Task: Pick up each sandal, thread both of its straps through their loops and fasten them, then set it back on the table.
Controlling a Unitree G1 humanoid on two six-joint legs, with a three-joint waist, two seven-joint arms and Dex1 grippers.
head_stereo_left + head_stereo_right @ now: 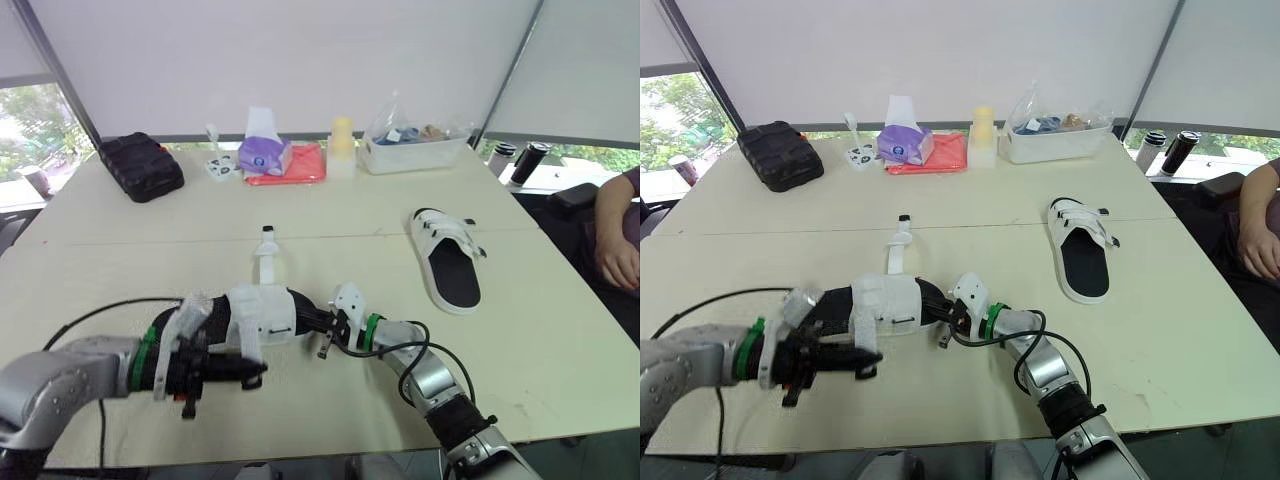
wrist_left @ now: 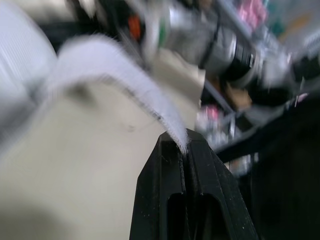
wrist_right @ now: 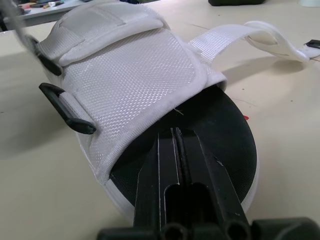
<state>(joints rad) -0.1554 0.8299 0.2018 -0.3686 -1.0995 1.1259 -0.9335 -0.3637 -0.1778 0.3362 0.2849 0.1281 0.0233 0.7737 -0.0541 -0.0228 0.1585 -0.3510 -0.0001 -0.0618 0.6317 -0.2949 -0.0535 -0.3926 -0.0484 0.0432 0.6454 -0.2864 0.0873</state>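
- Your left gripper [image 2: 183, 142] is clenched on the tip of a white fuzzy strap [image 2: 115, 65]. The strap belongs to the white woven sandal with a black footbed [image 1: 262, 312], which sits near the front edge of the cream table [image 1: 120, 250], between your two grippers.
- Your right gripper [image 3: 175, 131] has its fingers pressed together. The tips rest on the footbed at the sandal's open end, just under the woven upper. Whether they pinch anything there cannot be told.
- The nearer black plastic loop [image 3: 67, 107] on the side of the upper is empty, but the strap in your left gripper is already threaded through the other loop.
- The long white strap [image 1: 267, 255] of the same sandal lies loose, stretched toward the middle of the table. It is neither threaded nor fastened.
- The second white sandal [image 1: 447, 258] lies flat near the right edge, well apart from both grippers. Its two straps lie across it and look fastened, though they are too small to confirm.
- In my judgement you are about halfway at best. You have yet to fasten the threaded strap on this sandal, thread and fasten the other, and then set it down.
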